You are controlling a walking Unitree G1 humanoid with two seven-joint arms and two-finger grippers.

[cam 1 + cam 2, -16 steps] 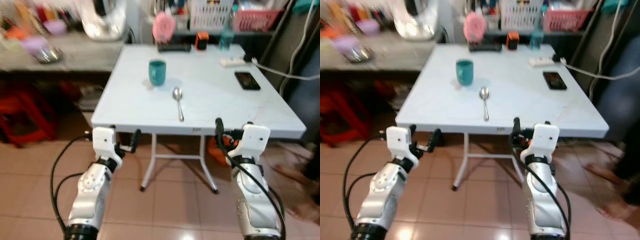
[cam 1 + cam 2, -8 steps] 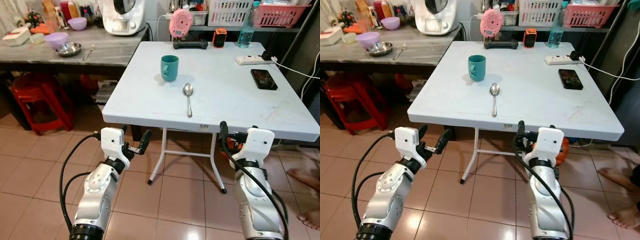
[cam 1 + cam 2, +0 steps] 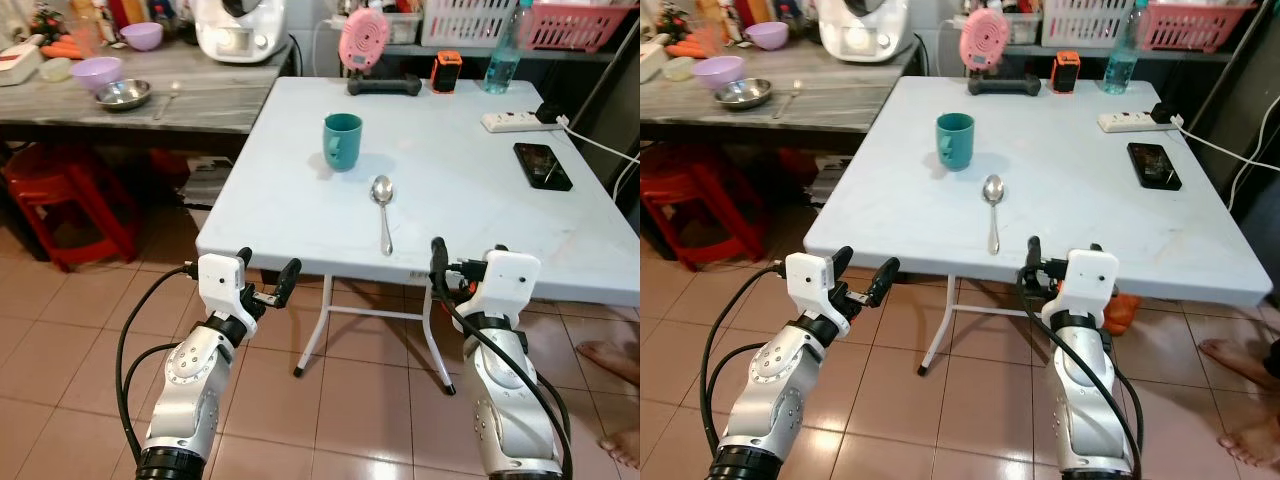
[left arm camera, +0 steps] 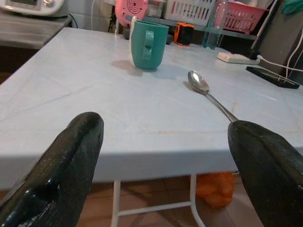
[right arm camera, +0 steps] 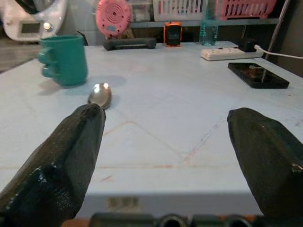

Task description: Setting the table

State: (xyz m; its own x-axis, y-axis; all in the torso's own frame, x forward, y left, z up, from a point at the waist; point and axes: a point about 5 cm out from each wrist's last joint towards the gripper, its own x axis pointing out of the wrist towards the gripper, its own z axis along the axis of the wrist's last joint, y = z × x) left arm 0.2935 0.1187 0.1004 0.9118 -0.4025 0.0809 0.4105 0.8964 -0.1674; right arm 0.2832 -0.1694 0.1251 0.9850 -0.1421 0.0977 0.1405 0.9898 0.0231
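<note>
Head view: a teal mug (image 3: 342, 140) upright on the white table (image 3: 300, 215), a spoon (image 3: 383, 207) lying just beside it toward the near edge, a phone (image 3: 543, 165) well apart at the robot's right. Left gripper (image 3: 266, 280) and right gripper (image 3: 455, 268) just off the near edge, both spread, holding nothing. Left wrist view: fingers (image 4: 71, 156) wide apart, mug and spoon ahead. Right wrist view: fingers (image 5: 71, 151) wide apart, spoon bowl, mug and phone beyond.

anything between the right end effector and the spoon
Nothing visible does. The right end effector, fingers spread, sits just off the table's near edge, and bare tabletop runs from there to the spoon. The teal mug stands beyond the spoon, out of the path.
</note>
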